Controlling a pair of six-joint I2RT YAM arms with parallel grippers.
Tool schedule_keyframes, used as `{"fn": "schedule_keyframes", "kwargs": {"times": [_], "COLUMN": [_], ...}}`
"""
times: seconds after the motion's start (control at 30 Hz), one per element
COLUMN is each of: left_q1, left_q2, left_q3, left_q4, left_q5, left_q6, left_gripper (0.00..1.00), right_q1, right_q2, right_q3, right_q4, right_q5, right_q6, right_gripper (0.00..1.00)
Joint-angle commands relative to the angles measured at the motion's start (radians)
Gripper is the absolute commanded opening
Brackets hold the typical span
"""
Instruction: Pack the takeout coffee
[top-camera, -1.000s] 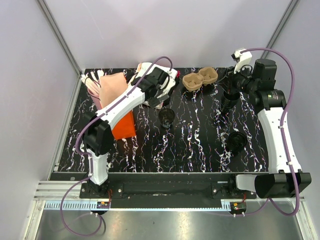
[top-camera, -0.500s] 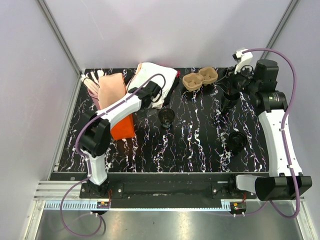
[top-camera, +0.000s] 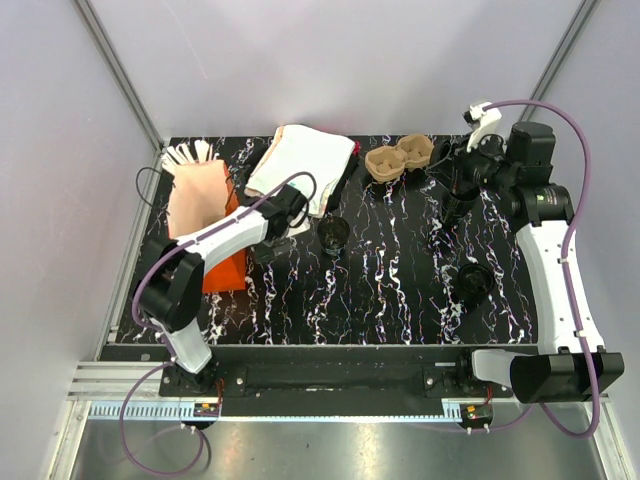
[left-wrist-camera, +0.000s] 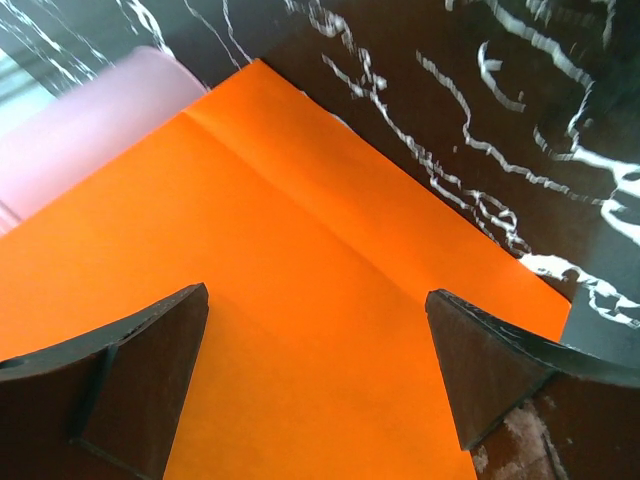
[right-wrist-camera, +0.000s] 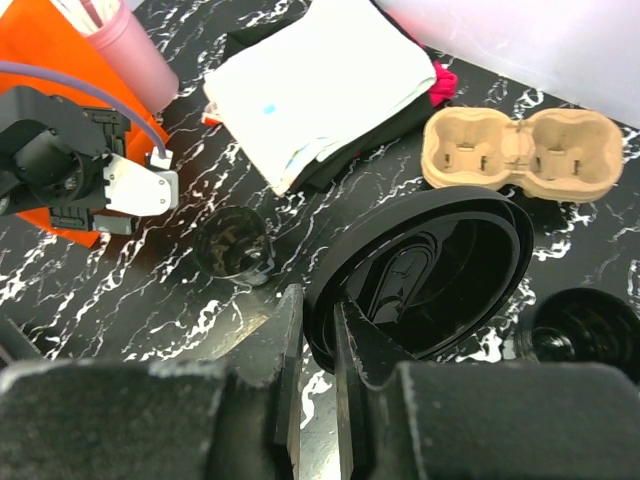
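The left gripper (top-camera: 272, 215) is drawn back off the folded white cloth (top-camera: 300, 165), which is now left uncovered, and is brought toward the near-left over the orange paper (left-wrist-camera: 300, 230). The pale pink sheet (top-camera: 195, 195) beside it is shifted nearer too, while the right arm is hardly moved. The left jaws are spread wide with nothing between them, and only orange paper is seen below. The right gripper (right-wrist-camera: 318, 310) is pinched on the rim of a black lid (right-wrist-camera: 430, 270), which is held edge-on above the table. The takeout coffee cup (top-camera: 333, 233), black and open, is stood mid-table just in front of the cloth, apart from the cardboard tray (top-camera: 400, 160), whose two hollows are both unfilled. A second black cup (top-camera: 472, 282) is stood nearer, on the right. Trouble is most likely to come from that thin rim grip: the lid could be twisted or dropped on the way down. If it is pressed on off-centre, a light cup could be tipped and spilled. The orange paper could also be dragged if the left jaws are lowered onto it.
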Motion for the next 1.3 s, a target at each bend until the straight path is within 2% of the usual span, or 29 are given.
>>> {"fn": "schedule_keyframes", "kwargs": {"times": [0.0, 0.2, 0.27, 0.37, 0.5, 0.67, 0.9, 1.1, 1.27], "left_q1": [0.030, 0.042, 0.038, 0.024, 0.012, 0.010, 0.033, 0.084, 0.115], "left_q2": [-0.073, -0.114, -0.122, -0.131, -0.141, -0.157, -0.229, -0.259, -0.268], "left_q3": [-0.052, -0.072, -0.004, 0.128, 0.282, 0.406, 0.374, 0.342, 0.333], "left_q4": [0.055, 0.099, 0.095, 0.063, 0.037, 0.032, 0.183, 0.267, 0.310], "left_q5": [-0.050, -0.016, 0.019, 0.145, 0.385, 0.642, 1.053, 1.372, 1.573], "left_q6": [0.017, 0.038, 0.008, -0.047, -0.121, -0.212, -0.298, -0.341, -0.377], "left_gripper": [0.99, 0.99, 0.99, 0.99, 0.99, 0.99, 0.99, 0.99, 0.99], "right_q1": [-0.005, 0.009, 0.027, 0.061, 0.113, 0.121, 0.135, 0.211, 0.263], "right_q2": [-0.029, -0.032, -0.028, -0.012, 0.012, 0.057, 0.097, 0.090, 0.104], "right_q3": [-0.007, -0.027, -0.033, -0.038, -0.033, -0.018, 0.002, -0.013, 0.001], "right_q4": [0.030, 0.027, 0.028, 0.027, 0.035, 0.041, 0.042, 0.027, -0.013], "right_q5": [-0.056, -0.090, -0.096, -0.096, -0.124, -0.295, -0.594, -0.711, -0.750], "right_q6": [0.023, 0.037, 0.040, 0.043, 0.058, 0.090, 0.107, 0.078, 0.044], "right_gripper": [0.15, 0.15, 0.16, 0.16, 0.16, 0.17, 0.18, 0.22, 0.22]}}
